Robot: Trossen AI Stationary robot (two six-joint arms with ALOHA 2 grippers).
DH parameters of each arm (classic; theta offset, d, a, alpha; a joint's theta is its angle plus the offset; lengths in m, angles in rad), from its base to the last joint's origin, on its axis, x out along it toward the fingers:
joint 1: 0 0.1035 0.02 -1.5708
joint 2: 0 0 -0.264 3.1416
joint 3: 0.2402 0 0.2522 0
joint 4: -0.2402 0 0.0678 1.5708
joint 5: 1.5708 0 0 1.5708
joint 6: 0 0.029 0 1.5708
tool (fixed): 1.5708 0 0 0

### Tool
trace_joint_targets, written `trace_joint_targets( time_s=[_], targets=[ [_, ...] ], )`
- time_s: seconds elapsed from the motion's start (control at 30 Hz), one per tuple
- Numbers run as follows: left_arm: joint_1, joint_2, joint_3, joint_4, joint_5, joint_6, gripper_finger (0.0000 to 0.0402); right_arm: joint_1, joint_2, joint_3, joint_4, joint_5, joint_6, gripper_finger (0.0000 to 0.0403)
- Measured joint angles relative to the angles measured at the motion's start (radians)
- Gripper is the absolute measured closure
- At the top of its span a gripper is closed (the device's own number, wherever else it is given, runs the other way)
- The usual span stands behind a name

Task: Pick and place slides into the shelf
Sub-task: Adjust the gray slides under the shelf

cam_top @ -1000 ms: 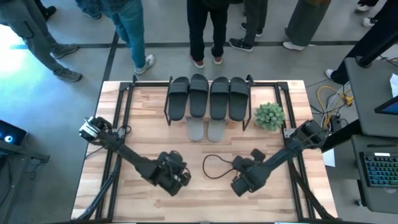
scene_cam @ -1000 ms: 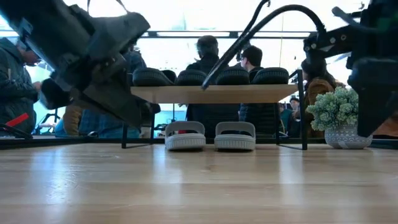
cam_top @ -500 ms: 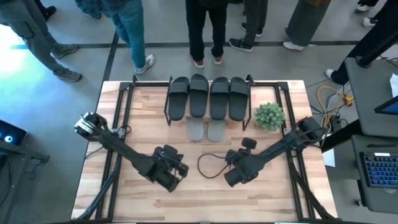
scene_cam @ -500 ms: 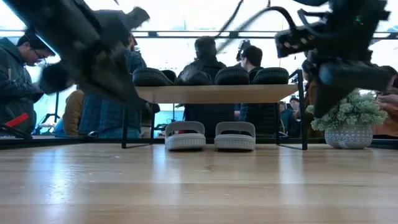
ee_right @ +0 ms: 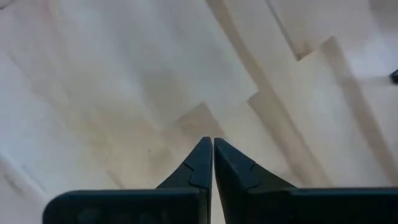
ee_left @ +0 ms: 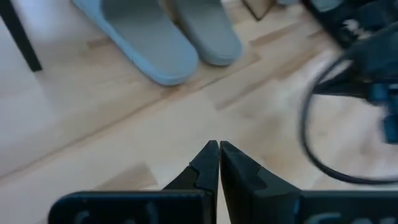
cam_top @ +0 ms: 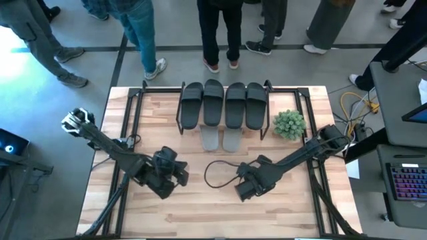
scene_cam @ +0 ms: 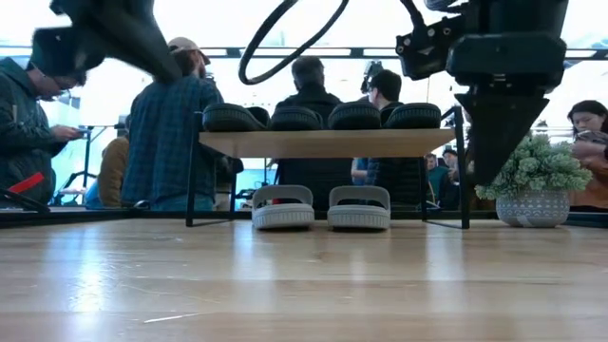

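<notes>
- All six slides sat on the shelf point(cam_top: 179, 115): four dark slides point(cam_top: 223, 103) lay side by side on the top board, and two light grey slides point(scene_cam: 321, 206) stood on the lower tier beneath them, heels toward me.
- My left gripper point(ee_left: 218, 149) hung over bare tabletop point(cam_top: 200, 207) near the table's front, its fingers pressed together and holding nothing; the light grey pair showed ahead of it.
- My right gripper point(ee_right: 212, 144) hovered over plain wood on the other side, likewise closed and empty.
- A potted plant point(cam_top: 289, 124) stood just beside the shelf's right end.
- Bystanders stood beyond the table's far edge.
- By my judgement, the slides were light, bendy rubber with some grip; the wide strap, or the sole's edge at mid-length, looked the surest place to pinch one.
- I judged the placing complete, with nothing left on the tabletop to collect.
</notes>
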Motion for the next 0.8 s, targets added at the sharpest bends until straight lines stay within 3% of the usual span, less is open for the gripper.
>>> trace_joint_targets(
  time_s=[0.2,0.37,0.47,0.63,0.8],
  targets=[
    [-0.004,-0.128,0.000,-0.044,0.002,0.010,0.0402,0.000,-0.001,-0.001,0.067,-0.037,0.017,0.0394],
    [-0.004,-0.184,0.000,-0.220,0.024,-0.043,0.0402,0.000,-0.004,-0.003,0.082,-0.064,0.088,0.0394],
    [-0.007,-0.170,-0.002,-0.314,0.097,-0.092,0.0402,0.007,-0.007,-0.018,0.081,-0.056,0.172,0.0394],
    [-0.034,-0.107,-0.013,-0.295,0.149,-0.124,0.0402,0.035,-0.007,-0.052,0.055,0.078,0.360,0.0394],
    [-0.049,-0.055,-0.020,-0.297,0.180,-0.151,0.0402,0.025,-0.005,-0.059,0.055,0.097,0.352,0.0394]
  ],
)
